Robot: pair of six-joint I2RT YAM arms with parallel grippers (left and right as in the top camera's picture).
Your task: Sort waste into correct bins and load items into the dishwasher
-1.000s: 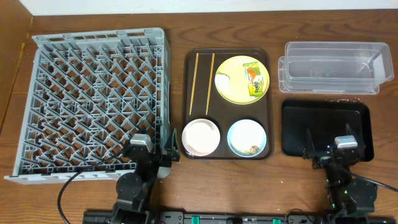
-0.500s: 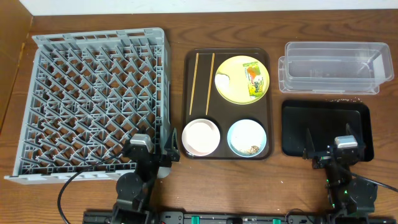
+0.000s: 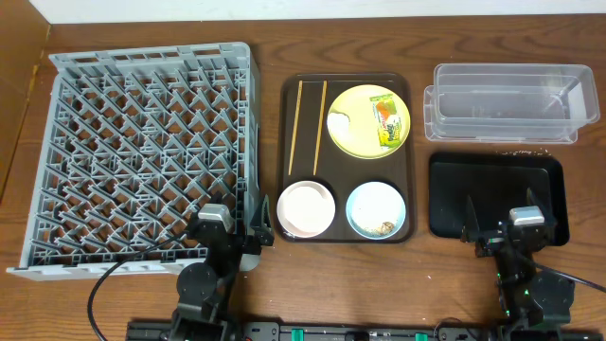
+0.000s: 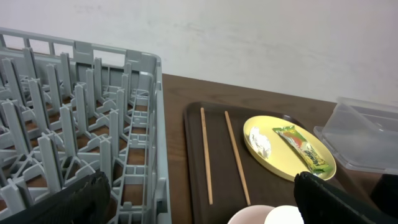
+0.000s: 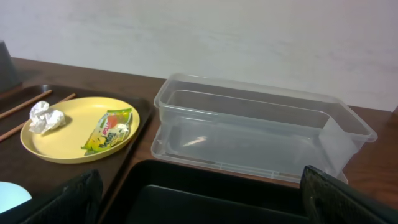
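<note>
Although a full second separates this moment from the earlier overhead view, nothing on the counter (image 3: 426, 270) has moved and both arms sit exactly where they were. The left gripper (image 3: 227, 225) stays spread wide with nothing between its fingers, low over the near right corner of the grey dish rack (image 3: 142, 161), whose pegs carry no dishes. The right gripper (image 3: 502, 213) is likewise released and empty, over the near edge of the black tray (image 3: 492, 180). Between the rack and the bins lies the brown serving tray (image 3: 350, 172), with everything on it as before. The two chopsticks (image 3: 294, 128) lie side by side along its left part. The yellow plate (image 3: 358, 137) sits at its far right, with the crumpled paper scrap (image 3: 339, 120) on the plate's left edge and the green-and-orange wrapper (image 3: 385, 121) on its right side. The white bowl (image 3: 306, 208) sits at the near left and the light blue bowl (image 3: 374, 206) at the near right, a small cluster of beige crumbs (image 3: 385, 226) inside the blue one. The clear tub (image 3: 507, 104) stands just beyond the black tray and holds nothing.
</note>
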